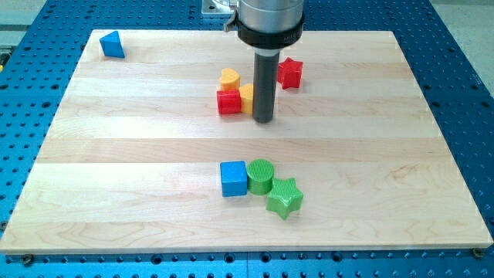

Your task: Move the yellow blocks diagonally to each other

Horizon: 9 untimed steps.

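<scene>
Two yellow blocks sit near the top middle of the wooden board (pixel 116 154). A yellow heart-shaped block (pixel 229 77) lies just above a red cube (pixel 229 102). A second yellow block (pixel 247 97) touches the red cube's right side; the rod partly hides it and its shape is unclear. My tip (pixel 264 120) rests on the board right beside this second yellow block, at its right. A red star block (pixel 290 72) lies to the upper right of the rod.
A blue triangular block (pixel 113 45) sits at the board's top left corner. A blue cube (pixel 234 178), a green cylinder (pixel 260 175) and a green star (pixel 284 198) cluster together at the lower middle. A blue perforated table surrounds the board.
</scene>
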Motion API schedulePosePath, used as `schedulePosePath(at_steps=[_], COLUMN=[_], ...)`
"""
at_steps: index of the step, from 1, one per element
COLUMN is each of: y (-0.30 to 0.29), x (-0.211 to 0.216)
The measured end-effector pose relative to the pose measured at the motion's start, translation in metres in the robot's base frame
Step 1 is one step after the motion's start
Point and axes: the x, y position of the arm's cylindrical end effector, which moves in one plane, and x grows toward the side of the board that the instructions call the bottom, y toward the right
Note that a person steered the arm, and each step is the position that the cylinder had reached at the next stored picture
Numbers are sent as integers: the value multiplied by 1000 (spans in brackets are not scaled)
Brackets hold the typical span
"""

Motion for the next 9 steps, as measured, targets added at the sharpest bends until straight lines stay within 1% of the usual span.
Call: schedulePosePath(at_steps=[1, 3, 4, 5, 6, 7, 8, 9], y=[10, 23, 16, 13, 16, -18, -45, -74], x=[-29, -33, -58, -70, -32, -39, -12, -7])
